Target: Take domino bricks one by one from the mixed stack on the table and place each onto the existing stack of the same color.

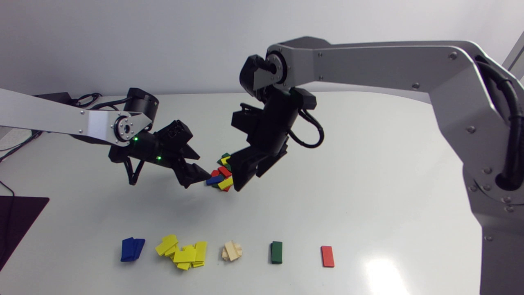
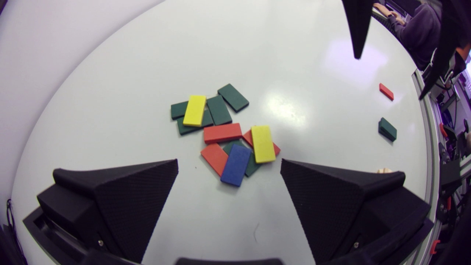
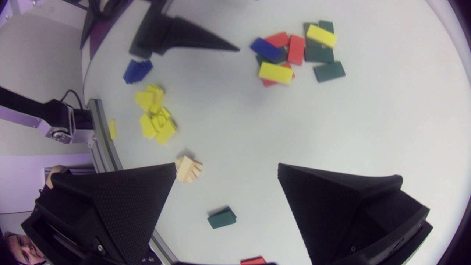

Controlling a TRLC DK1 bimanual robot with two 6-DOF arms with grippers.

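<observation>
While both stand open and empty, the left gripper (image 2: 229, 162) hangs just left of the mixed stack (image 1: 221, 174) and the right gripper (image 3: 226, 165) just right of it. Well in front of that stack, in a row, lie the blue stack (image 1: 133, 249), yellow stack (image 1: 182, 252), wooden stack (image 1: 232, 250), green stack (image 1: 276, 252) and red brick (image 1: 327, 256).

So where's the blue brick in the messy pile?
In the head view the blue brick lies mid-table, at the left edge of the mixed pile, right in front of the left gripper.

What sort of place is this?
Likely a robotics lab bench: a left arm and right arm over a white table, a mixed pile of domino bricks, and single-colour stacks like the yellow stack.
</observation>
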